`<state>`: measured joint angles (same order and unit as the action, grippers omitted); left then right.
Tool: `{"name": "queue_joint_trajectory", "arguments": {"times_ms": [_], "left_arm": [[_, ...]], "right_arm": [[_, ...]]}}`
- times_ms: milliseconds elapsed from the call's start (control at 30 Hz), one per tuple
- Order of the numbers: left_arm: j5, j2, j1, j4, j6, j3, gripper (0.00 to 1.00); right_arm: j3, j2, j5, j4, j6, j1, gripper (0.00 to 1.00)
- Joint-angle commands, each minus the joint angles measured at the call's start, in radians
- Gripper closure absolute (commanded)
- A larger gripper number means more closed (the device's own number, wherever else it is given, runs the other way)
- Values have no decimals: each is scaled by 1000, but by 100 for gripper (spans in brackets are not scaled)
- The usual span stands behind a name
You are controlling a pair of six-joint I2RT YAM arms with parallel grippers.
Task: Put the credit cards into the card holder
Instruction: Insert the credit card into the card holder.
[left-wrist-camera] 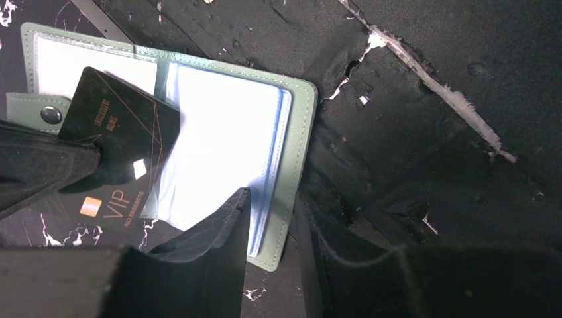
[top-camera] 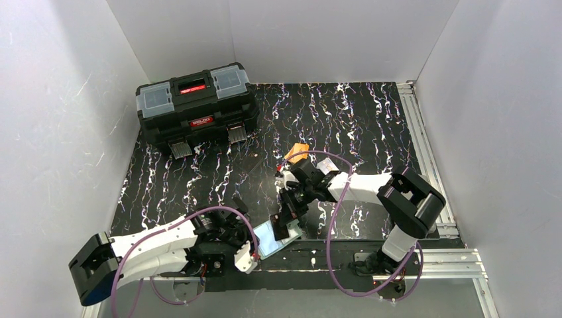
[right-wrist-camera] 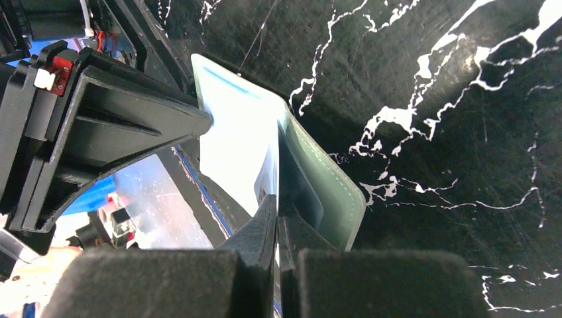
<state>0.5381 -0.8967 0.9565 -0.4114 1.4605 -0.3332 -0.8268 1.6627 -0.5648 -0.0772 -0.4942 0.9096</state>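
The mint-green card holder (left-wrist-camera: 301, 142) lies open at the near table edge (top-camera: 273, 238), showing pale clear sleeves. My left gripper (left-wrist-camera: 272, 205) straddles its left edge: one finger lies over the sleeves, the other is just outside the green cover. My right gripper (top-camera: 287, 222) is shut on a black card printed "VIP" (left-wrist-camera: 126, 126) and holds its edge against the holder's right half. In the right wrist view that card is edge-on between my shut fingers (right-wrist-camera: 265, 225), beside the green cover (right-wrist-camera: 328, 192). An orange card (top-camera: 296, 152) lies at mid-table. A white card lies right of it.
A big black toolbox (top-camera: 197, 109) stands at the back left. A metal rail (top-camera: 424, 146) runs along the right side of the black marbled mat. White walls enclose the table.
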Motion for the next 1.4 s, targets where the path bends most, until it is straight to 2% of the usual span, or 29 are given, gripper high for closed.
{"name": "queue_joint_trajectory", "arguments": {"times_ms": [0,467,1367], "left_arm": [[3,-20,14,5,-13,-7,72],[-16,-60,27,12,-46,-30,74],[-52,-55,29,29,-52,-20,78]], "right_arm": [[37,12,-17,28,4,-5,99],[40,34,-25,6,35,5,99],[-133,142,27,-234,149,62,99]]}}
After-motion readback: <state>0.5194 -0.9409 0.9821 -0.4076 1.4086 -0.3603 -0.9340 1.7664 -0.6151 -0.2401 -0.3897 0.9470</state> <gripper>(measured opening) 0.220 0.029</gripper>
